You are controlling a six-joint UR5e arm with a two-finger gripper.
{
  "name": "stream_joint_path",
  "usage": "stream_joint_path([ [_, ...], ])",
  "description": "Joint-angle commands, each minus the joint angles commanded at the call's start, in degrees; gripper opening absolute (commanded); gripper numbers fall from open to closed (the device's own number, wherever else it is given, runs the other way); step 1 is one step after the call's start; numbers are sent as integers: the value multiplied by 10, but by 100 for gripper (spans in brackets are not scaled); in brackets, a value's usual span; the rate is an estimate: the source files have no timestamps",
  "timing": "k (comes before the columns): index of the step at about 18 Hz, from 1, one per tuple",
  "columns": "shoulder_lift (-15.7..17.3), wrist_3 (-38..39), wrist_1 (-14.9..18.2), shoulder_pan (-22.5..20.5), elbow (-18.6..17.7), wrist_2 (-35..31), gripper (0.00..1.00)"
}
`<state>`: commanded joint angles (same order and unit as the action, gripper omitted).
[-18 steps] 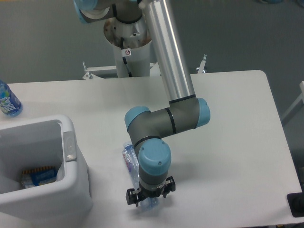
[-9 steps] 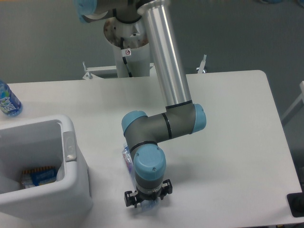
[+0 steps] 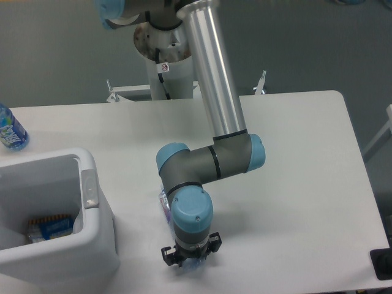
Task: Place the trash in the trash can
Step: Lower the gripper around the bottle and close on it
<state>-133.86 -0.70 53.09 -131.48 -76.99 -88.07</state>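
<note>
Lowered since a second ago onto bottle (image 3: 164, 203) on surface (image 3: 294, 184); hand (image 3: 190, 260) straddling its end, clenched or not, cannot tell. Bin (image 3: 92, 245) next.

Crushed clear plastic bottle (image 3: 164, 205) lies flat on table, right of trash can, long axis running near-far; most of it hidden under arm, label colours hard to make out. Trash can (image 3: 92, 211): large white rectangular bin, thick rim, small side latch, at near left, upright, open-topped.
</note>
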Motion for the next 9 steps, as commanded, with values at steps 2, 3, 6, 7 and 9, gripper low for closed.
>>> stream_joint_path([
  [2,1,0,0,2,-1,-1,61],
  [3,3,-1,0,3,-2,-1,60],
  [6,6,-3,2,4,-4,-1,60],
  [7,10,-4,2,4,-6,0,60],
  [9,10,-4,2,4,-5,-1,60],
])
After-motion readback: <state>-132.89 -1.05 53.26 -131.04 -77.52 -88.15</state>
